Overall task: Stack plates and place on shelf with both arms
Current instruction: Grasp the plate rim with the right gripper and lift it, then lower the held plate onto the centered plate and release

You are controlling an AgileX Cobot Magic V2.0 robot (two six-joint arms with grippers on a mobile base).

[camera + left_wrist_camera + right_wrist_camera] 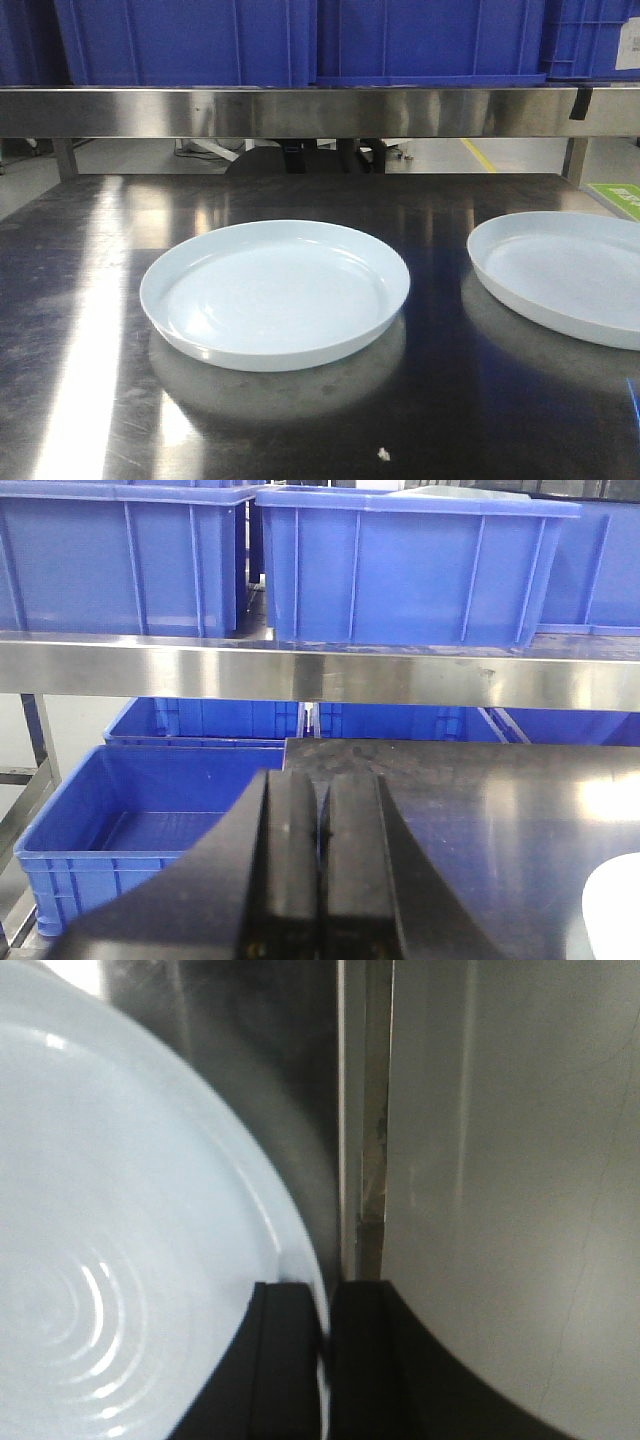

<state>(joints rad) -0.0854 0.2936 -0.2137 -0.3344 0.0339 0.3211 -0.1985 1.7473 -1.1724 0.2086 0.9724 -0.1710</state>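
Two pale bluish-white plates lie apart on the dark steel tabletop (450, 400): one plate (275, 290) at the centre, the other plate (565, 270) cut off by the right edge. Neither gripper shows in the front view. In the right wrist view my right gripper (327, 1295) is shut on the rim of a plate (120, 1210), one finger inside the rim and one outside. My left gripper (320, 790) is shut with nothing in it, over the table's left part, facing the shelf (300, 670). A sliver of plate (615, 910) shows at lower right. The shelf's front rail (300, 110) runs behind the plates.
Blue plastic crates (190, 40) fill the shelf tier above the rail, also seen as crates (400, 570) in the left wrist view. An open blue crate (140, 830) sits low, left of the table. A small white crumb (382, 454) lies near the front edge. The table edge (360, 1110) runs beside the held plate.
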